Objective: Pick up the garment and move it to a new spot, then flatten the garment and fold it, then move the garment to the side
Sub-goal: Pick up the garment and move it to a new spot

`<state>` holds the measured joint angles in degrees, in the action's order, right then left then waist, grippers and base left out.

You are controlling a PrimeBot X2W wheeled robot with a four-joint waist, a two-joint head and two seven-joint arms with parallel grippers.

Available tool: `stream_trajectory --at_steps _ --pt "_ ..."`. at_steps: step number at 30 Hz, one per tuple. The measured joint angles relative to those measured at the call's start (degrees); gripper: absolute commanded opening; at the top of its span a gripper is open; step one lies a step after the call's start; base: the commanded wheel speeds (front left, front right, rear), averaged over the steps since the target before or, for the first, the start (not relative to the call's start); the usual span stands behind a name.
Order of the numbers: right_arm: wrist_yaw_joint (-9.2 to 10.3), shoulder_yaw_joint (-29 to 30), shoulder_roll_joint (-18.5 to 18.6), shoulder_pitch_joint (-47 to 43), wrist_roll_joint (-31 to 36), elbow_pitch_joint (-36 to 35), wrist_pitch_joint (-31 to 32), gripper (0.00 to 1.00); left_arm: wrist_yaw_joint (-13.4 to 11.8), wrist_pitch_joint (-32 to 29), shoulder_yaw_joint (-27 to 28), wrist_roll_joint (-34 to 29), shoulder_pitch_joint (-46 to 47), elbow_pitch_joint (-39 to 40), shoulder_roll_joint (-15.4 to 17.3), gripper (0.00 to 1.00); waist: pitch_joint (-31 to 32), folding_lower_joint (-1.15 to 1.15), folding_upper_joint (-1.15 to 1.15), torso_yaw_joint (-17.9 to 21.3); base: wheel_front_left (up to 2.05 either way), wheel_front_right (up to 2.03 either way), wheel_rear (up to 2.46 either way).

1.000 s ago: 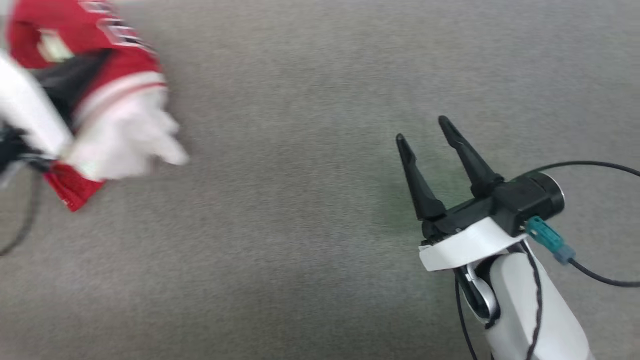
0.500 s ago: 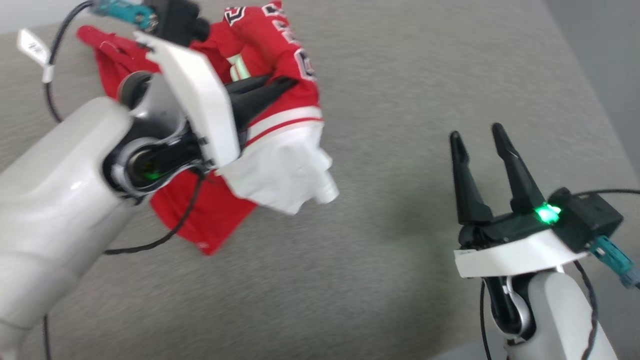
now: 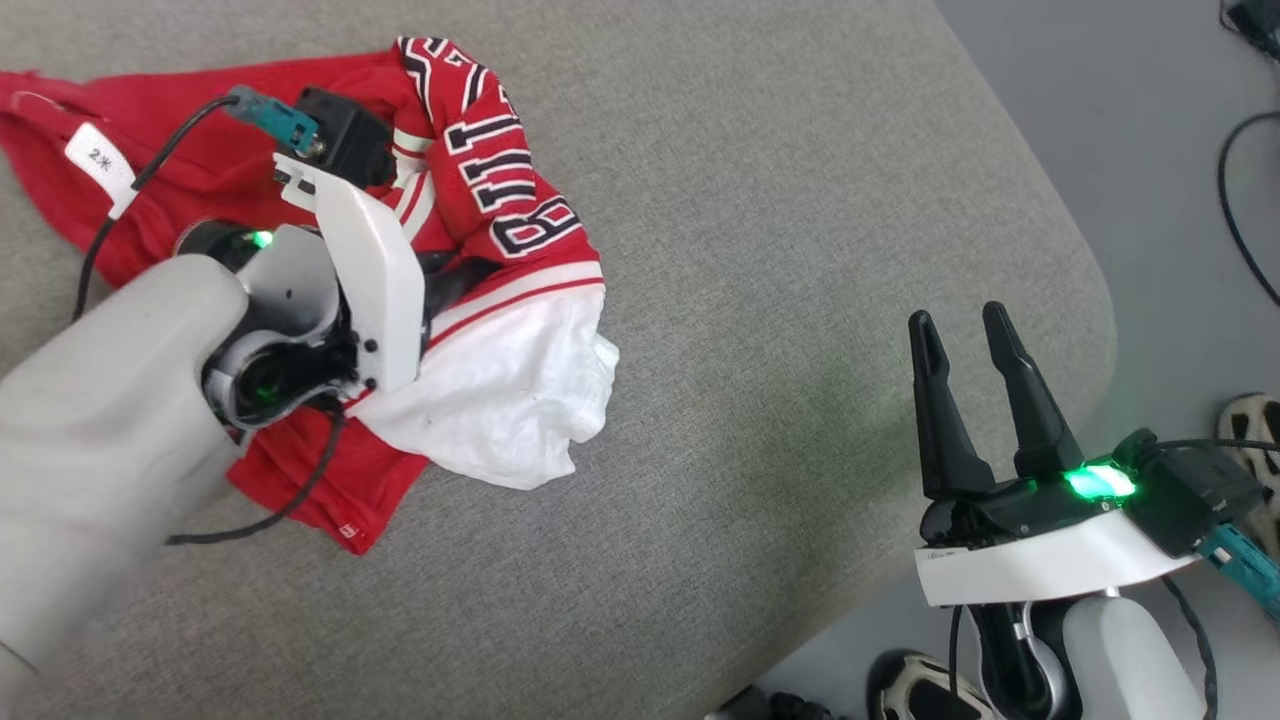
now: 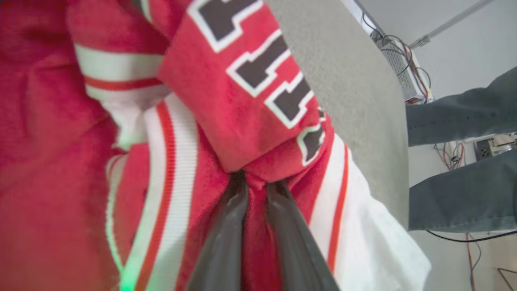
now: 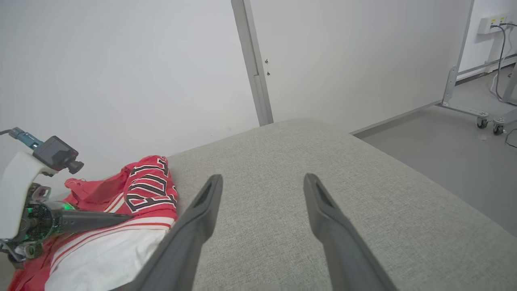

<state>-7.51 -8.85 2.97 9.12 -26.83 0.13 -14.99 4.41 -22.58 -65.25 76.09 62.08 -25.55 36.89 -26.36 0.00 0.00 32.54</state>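
The garment (image 3: pixel 500 190) lies bunched on the grey cushion (image 3: pixel 760 250) at the upper left, red with black white-edged letters up and a white sleeve (image 3: pixel 500 400) spilling toward me. My left gripper (image 3: pixel 468 274) is shut on a red fold of it, fingertips buried in cloth. In the left wrist view the two fingers (image 4: pixel 226 238) pinch the garment (image 4: pixel 242 117) just under the lettering. My right gripper (image 3: pixel 965 325) hovers open and holds nothing near the cushion's right edge. The right wrist view looks past my right gripper (image 5: pixel 262 178) to the garment (image 5: pixel 147 194) and left gripper (image 5: pixel 127 218).
The cushion's rounded right edge (image 3: pixel 1090 300) drops to a grey floor (image 3: pixel 1150 150) with black cables (image 3: pixel 1235 200). A person's legs in dark trousers (image 4: pixel 464 194) stand beyond the cushion. A white wall, door frame (image 5: pixel 252 64) and a metal frame on casters (image 5: pixel 480 117) lie farther off.
The head camera has swung, so the whole picture shifted. The garment, hanging from my left gripper before, now rests bunched on the cushion, still gripped. My right gripper stays open.
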Motion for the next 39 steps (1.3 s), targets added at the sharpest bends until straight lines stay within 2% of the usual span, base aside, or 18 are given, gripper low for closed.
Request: stream_trajectory --at_steps 7,8,11,12,13,14,15,21,26,30,34,39 --pt "0.00 -0.5 0.0 -0.5 -1.0 -1.4 0.0 1.00 2.7 -3.2 -3.0 -3.7 2.8 -0.8 1.2 0.00 -1.7 0.00 0.00 0.6 0.00 0.00 0.00" --pt "0.00 -0.9 0.0 -0.4 -1.0 -1.5 0.0 1.00 3.2 -4.2 -3.9 -5.9 3.5 -0.6 1.4 0.00 -2.0 0.00 0.00 0.6 0.00 0.00 0.00" --pt "0.00 -2.0 0.0 0.2 -0.7 -1.5 0.0 1.00 3.4 -4.3 -4.5 -7.4 4.1 -0.3 1.7 0.00 -2.1 0.00 0.00 0.6 0.00 0.00 0.00" --pt "0.00 -2.3 -0.1 0.5 -0.4 -1.4 0.0 1.00 3.5 -4.1 -4.7 -7.6 4.2 -0.2 1.8 0.03 -2.0 0.00 0.00 0.6 0.00 0.00 0.00" --pt "0.00 -2.2 -0.1 0.9 0.2 -1.3 0.0 1.00 3.5 -3.7 -4.8 -7.5 4.2 -0.1 1.7 0.22 -1.9 0.00 0.00 0.4 0.00 0.00 0.00" --pt "0.00 -2.1 0.0 1.2 0.7 -1.2 0.0 1.00 3.5 -3.2 -5.1 -7.6 4.4 0.3 1.7 0.45 -1.8 0.00 0.00 0.0 0.00 0.00 0.00" --pt "0.00 -2.0 0.0 1.4 1.2 -0.9 0.0 1.00 3.4 -2.7 -5.4 -7.6 4.7 0.9 1.7 1.00 -1.6 0.00 0.00 -0.5 0.00 0.00 0.00" --pt "0.00 -0.5 -0.1 3.2 5.5 1.7 0.0 1.00 3.1 2.3 -5.1 -3.9 5.4 5.2 2.0 1.00 0.7 0.00 0.00 -4.8 0.00 0.00 0.00" --pt "0.00 0.6 -0.1 4.5 10.4 4.6 0.0 1.00 3.1 11.9 -3.5 -1.9 3.8 6.5 2.4 1.00 3.7 0.00 0.00 -9.5 0.00 0.00 0.00" --pt "0.00 2.0 -0.1 4.8 14.2 7.2 0.0 1.00 3.1 22.9 -3.6 -4.3 -1.1 3.2 3.7 1.00 6.4 0.00 0.00 -13.7 0.00 0.00 0.00" --pt "0.00 3.2 -0.1 4.9 17.5 9.5 0.0 1.00 3.1 31.3 -4.0 -2.5 -7.9 -1.0 3.8 1.00 9.1 0.00 0.00 -18.0 0.00 0.00 0.00" --pt "0.00 5.4 -0.1 4.1 20.8 11.5 0.0 1.00 3.1 36.4 -2.4 3.3 -15.7 -4.1 2.9 1.00 12.6 0.00 0.00 -23.3 0.00 0.00 0.00"
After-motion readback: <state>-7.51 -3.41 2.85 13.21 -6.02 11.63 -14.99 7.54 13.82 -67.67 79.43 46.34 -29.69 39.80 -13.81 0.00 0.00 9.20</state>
